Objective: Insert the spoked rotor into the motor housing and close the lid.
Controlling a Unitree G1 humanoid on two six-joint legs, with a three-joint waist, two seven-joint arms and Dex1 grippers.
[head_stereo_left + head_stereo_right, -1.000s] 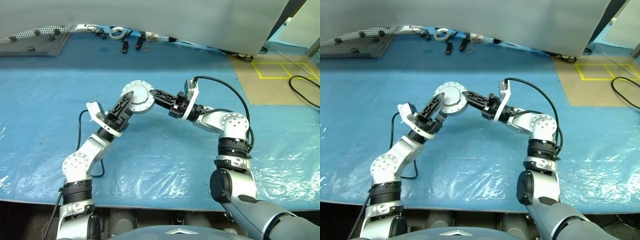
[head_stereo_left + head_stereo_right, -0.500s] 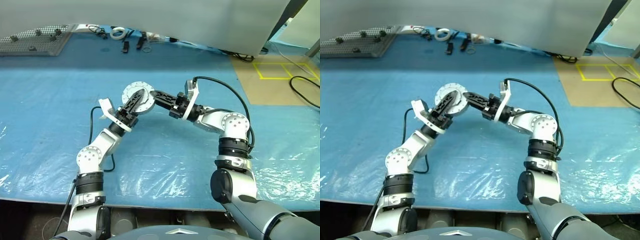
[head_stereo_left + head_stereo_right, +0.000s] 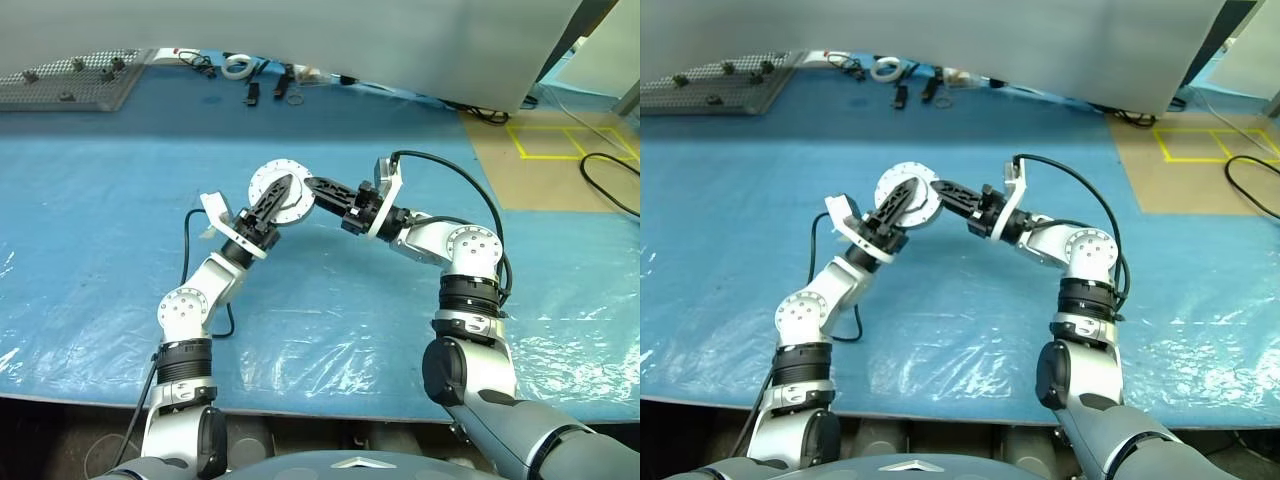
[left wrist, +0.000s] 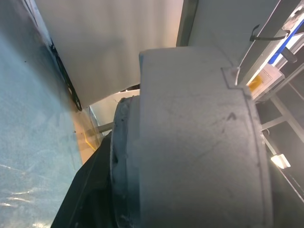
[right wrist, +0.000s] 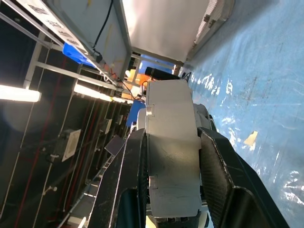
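The motor housing (image 3: 281,190) is held in mid-air over the blue sheet (image 3: 90,200), clamped by the right gripper (image 3: 312,187), and is now also pinched by the left gripper (image 3: 281,189), previously spread wide, so a handover seems underway.

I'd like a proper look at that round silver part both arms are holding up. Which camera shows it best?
The left eye view: the motor housing shows whole, a round flanged disc between the left gripper and right gripper. The right eye view shows much the same. The wrist views show its grey rim edge-on, very close.
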